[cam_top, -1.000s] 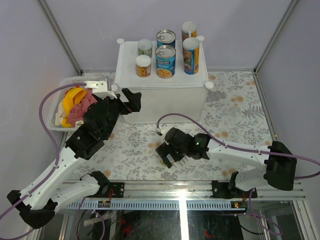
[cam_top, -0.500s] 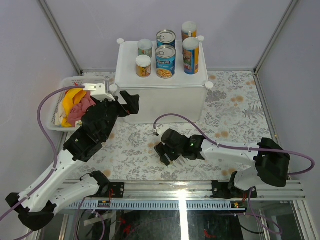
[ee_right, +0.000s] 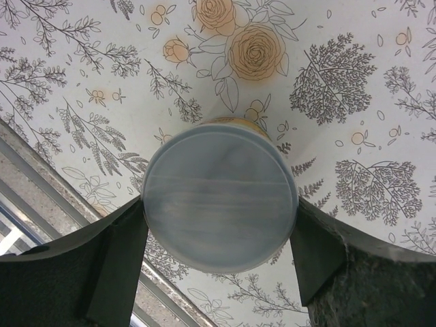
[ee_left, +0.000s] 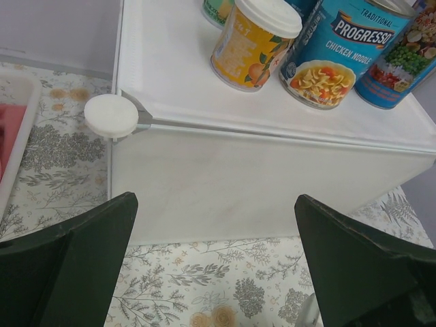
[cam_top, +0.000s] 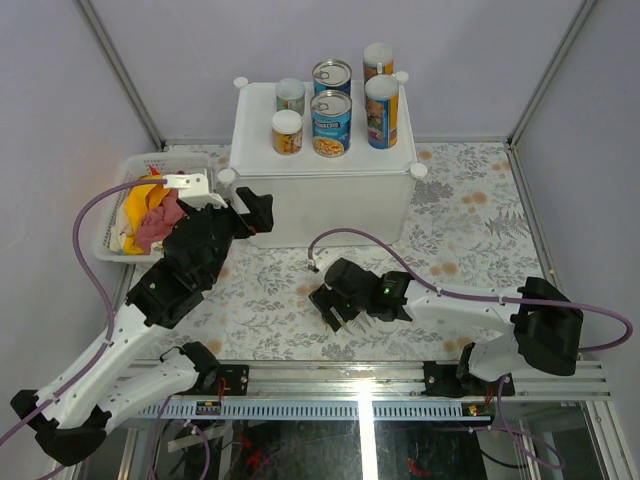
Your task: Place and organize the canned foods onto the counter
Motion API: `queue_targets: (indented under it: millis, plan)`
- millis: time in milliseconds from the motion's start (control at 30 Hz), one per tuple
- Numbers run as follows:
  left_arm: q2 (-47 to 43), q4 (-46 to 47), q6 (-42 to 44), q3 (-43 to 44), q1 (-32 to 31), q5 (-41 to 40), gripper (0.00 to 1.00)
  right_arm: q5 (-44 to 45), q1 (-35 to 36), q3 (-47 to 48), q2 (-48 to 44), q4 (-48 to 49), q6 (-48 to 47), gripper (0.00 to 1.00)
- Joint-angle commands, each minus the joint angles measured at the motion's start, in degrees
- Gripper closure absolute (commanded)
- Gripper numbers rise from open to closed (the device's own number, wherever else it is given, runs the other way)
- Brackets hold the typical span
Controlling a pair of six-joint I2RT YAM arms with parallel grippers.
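Observation:
The counter (cam_top: 320, 195) is a white box with knobs at its corners. On its top stand several canned foods: two small jars (cam_top: 287, 132), two blue cans (cam_top: 331, 123) and two tall canisters (cam_top: 381, 112). My right gripper (cam_top: 335, 305) is low over the floral table in front of the counter. In the right wrist view its fingers (ee_right: 116, 252) press both sides of a pale-lidded can (ee_right: 218, 184), seen from above. My left gripper (cam_top: 255, 205) hangs open and empty, facing the counter's front wall (ee_left: 259, 184), with a yellow-labelled jar (ee_left: 253, 42) above.
A white mesh basket (cam_top: 115, 195) at the left holds a yellow cloth (cam_top: 140, 195) and a pink cloth (cam_top: 155, 222). A metal rail (cam_top: 400, 380) runs along the table's near edge. Grey walls stand on three sides.
My right gripper has closed from wide open onto the pale-lidded can. The left gripper has edged slightly down.

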Motion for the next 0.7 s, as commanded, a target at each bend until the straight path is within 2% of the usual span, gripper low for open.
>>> queue_targets:
  millis: [0, 367, 667]
  plan:
    - [-0.95, 1.62, -0.21, -0.5, -0.31, -2.68, 0.0, 2.54, 0.36, 3.52, -4.19, 1.85, -2.24, 1.0]
    - [-1.8, 1.18, -1.33, -0.44, -0.31, -5.42, 0.0, 2.75, 0.33, 12.11, -4.61, -2.12, -4.13, 1.0]
    - [-0.95, 1.59, -2.36, 1.19, -0.31, -9.35, 0.0, 4.27, 0.36, 30.17, -0.7, -8.93, -7.46, 1.0]
